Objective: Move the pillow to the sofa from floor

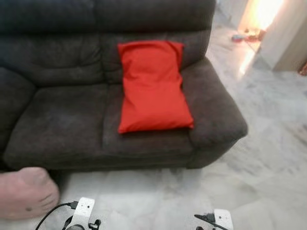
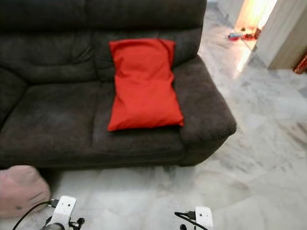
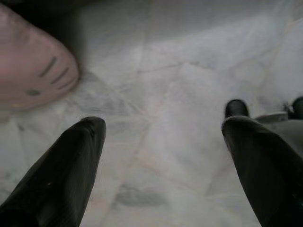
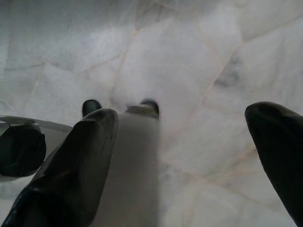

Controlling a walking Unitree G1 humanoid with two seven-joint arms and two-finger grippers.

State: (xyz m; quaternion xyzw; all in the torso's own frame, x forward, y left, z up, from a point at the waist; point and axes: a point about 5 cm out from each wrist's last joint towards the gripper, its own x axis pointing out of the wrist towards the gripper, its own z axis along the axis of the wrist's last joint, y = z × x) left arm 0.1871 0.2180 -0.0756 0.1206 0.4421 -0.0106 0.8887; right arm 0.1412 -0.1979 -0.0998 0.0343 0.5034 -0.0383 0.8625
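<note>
Resting upright on the right-hand seat of the dark brown fabric sofa [image 1: 62, 120], leaning against the backrest beside the armrest: bright red rectangular pillow [image 1: 152, 86], so placement judged complete. Hanging low over the pale marble floor [image 1: 268, 158], well apart from the pillow: left gripper [image 3: 161, 156] and right gripper [image 4: 189, 151], both spread wide, grasping nothing. Lying on the floor near the left arm: pinkish soft cushion [image 1: 24, 194], untouched.

A big dark sofa [image 1: 62, 120] stands on a pale marble floor [image 1: 268, 158]; a red pillow [image 1: 152, 86] lies on its right seat, with its top end leaning on the back cushion, just beside the right armrest. A soft pink thing [image 1: 24, 191] sits on the floor, near the sofa's front left.
</note>
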